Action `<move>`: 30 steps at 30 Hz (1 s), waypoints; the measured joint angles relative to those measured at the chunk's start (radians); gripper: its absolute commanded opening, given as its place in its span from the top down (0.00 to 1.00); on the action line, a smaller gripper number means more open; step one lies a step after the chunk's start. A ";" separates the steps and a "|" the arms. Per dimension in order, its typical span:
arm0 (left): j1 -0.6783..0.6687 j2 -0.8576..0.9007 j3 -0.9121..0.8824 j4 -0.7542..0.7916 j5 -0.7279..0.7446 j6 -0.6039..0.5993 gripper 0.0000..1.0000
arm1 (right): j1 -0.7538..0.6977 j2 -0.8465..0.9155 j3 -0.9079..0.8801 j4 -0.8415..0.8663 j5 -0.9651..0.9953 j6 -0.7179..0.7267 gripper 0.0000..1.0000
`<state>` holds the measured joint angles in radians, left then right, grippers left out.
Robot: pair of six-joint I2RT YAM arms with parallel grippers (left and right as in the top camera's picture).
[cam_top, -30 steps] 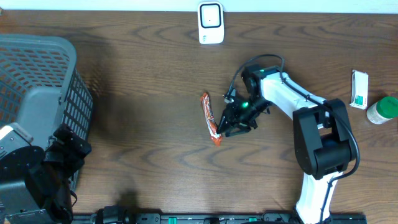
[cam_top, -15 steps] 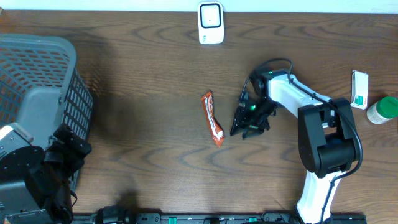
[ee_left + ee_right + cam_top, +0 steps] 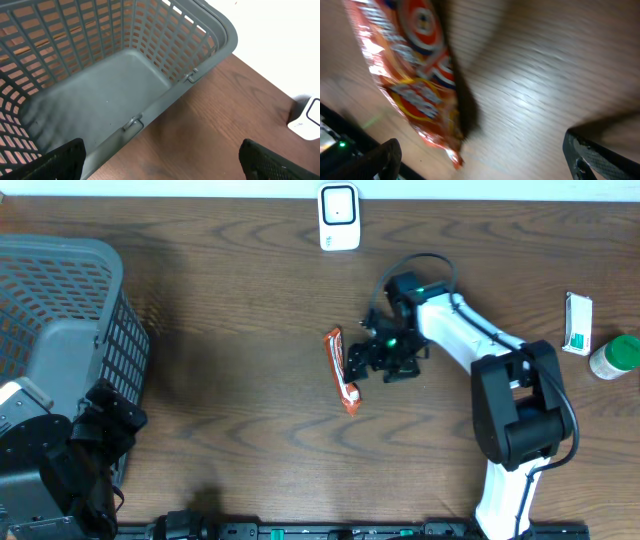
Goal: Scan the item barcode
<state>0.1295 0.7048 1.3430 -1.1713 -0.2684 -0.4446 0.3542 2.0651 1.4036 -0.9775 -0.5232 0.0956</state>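
Orange snack packet (image 3: pixel 341 370): flat on the table (image 3: pixel 230 300), about mid-table, long axis running from far edge toward near edge, slightly slanted. Glossy wrapper, red and white print, seen close in the right wrist view (image 3: pixel 415 75); print blurred, no barcode made out.

Right gripper (image 3: pixel 375 360): just beside the packet's right side, low over the wood. Fingers spread wide, one at each lower corner of the wrist view (image 3: pixel 490 160), nothing clamped between them; packet lying free toward the left finger. Contact with the wrapper not clear from above.

Surface: dark brown wood grain, sheen from overhead light. Pale strip beyond the far edge.

White scanner (image 3: pixel 339 217): upright at the far edge, centre, well apart from the packet.

Grey mesh basket (image 3: pixel 60 310): far-left corner, solid floor, slotted walls, open top (image 3: pixel 200 75).

White box with green print (image 3: pixel 578 323) and green-lidded jar (image 3: pixel 615 357): near the right edge, just beside each other.

Right arm: white links, black joints, base at the near edge right of centre, elbow out to the right, forearm reaching back leftward and down to the packet.

Left gripper (image 3: pixel 100 430): near-left corner, beside the basket's near wall, fingers wide apart (image 3: pixel 165 165), holding nothing, camera looking into the basket.
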 measured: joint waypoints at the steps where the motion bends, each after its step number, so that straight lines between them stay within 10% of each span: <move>1: 0.000 0.000 0.000 0.000 0.000 0.000 0.02 | 0.012 0.000 0.002 0.011 -0.001 -0.001 0.01; 10: 0.000 0.000 0.000 0.000 0.000 0.000 0.02 | 0.150 -0.007 0.004 0.097 0.075 0.016 0.11; 16: 0.000 0.000 0.000 0.000 0.000 0.000 0.02 | 0.184 -0.008 -0.035 0.209 0.182 0.037 0.98; 30: 0.000 0.000 0.000 0.000 0.000 0.000 0.02 | 0.174 -0.057 -0.127 0.232 0.149 -0.026 0.99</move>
<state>0.1295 0.7048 1.3430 -1.1713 -0.2684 -0.4446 0.5278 2.0083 1.2770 -0.7452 -0.3744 0.0700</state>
